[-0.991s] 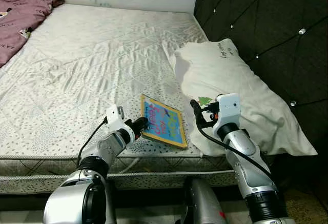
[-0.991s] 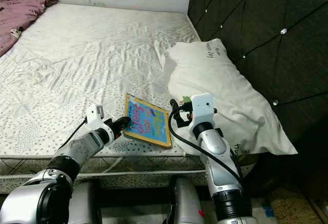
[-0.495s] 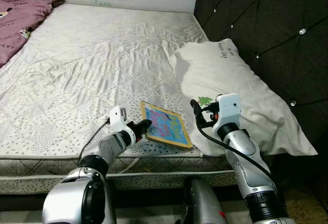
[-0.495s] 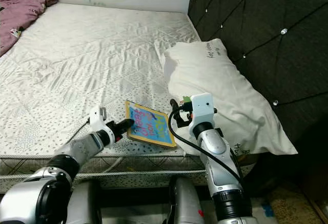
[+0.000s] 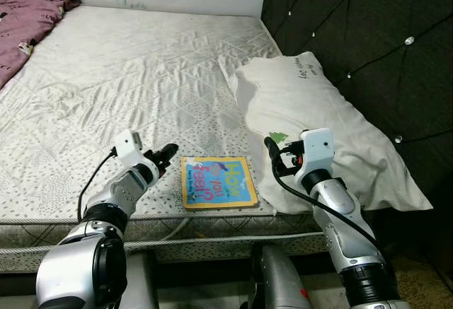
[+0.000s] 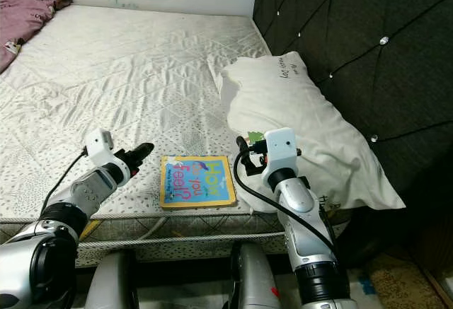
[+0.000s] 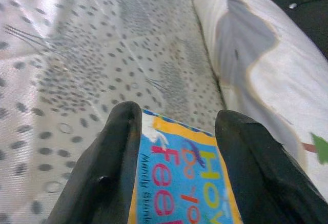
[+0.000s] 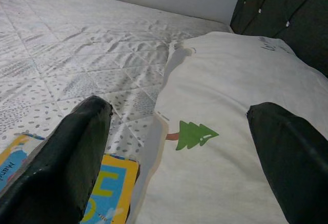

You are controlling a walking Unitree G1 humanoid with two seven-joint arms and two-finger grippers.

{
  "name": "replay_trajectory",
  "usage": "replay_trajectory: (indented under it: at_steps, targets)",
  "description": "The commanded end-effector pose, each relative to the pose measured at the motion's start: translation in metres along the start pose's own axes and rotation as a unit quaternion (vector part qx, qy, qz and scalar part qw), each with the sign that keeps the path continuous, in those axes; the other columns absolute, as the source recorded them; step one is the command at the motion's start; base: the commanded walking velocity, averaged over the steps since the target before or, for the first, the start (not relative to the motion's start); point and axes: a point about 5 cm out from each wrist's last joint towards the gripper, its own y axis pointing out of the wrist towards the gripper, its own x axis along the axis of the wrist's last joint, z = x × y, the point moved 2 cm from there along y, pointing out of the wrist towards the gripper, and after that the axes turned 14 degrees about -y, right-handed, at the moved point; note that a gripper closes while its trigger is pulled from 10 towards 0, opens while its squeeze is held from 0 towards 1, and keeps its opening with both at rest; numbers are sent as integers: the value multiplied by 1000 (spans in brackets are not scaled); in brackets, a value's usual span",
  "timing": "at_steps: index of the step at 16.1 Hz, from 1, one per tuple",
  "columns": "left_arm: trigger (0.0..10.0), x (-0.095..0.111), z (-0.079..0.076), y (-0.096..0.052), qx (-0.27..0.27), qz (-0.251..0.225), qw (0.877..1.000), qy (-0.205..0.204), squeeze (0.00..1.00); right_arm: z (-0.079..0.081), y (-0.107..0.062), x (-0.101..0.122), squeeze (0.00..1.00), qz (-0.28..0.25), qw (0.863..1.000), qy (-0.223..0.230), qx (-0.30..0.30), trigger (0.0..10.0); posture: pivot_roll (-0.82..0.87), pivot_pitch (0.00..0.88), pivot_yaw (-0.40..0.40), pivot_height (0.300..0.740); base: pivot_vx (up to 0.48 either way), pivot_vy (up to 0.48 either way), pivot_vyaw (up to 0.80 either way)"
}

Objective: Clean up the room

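My left end effector hovers with fingers parted, empty, just beside the book, which lies flat near the bed's front edge. My right end effector hangs spread wide over the pillow. Recommended: slide one finger under the book's near edge, then close. The pillow crowds its far side.
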Motion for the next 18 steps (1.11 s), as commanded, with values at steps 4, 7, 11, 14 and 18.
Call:
replay_trajectory:
  at_steps: [4, 7, 11, 14, 18]
  targets:
    - [10000, -26, -17, 7, -19, 1, 996, 92, 1000, -2, 1, 3, 0, -6, 1000, -1, -3, 10000, -76, 0, -105, 538, 0, 0, 0]
    - [10000, -48, -29, 1, -50, -34, 990, 128, 1000, 1, 2, 4, 0, -7, 1000, 4, 0, 10000, -62, 0, -101, 538, 0, 0, 0]
    - [10000, -83, -21, -19, -44, -8, 981, 190, 1000, 13, 3, 1, 0, -5, 1000, 18, 5, 10000, -24, 0, -84, 538, 0, 0, 0]
    - [10000, -110, -25, -19, -61, 67, 976, 200, 1000, 16, 5, 3, 0, -8, 1000, 23, 4, 10000, -28, 0, -70, 538, 0, 0, 0]
    - [10000, -133, -22, -24, -64, 152, 960, 226, 1000, 8, 3, 0, 0, -5, 1000, 20, -9, 10000, -40, 0, -56, 538, 0, 0, 0]
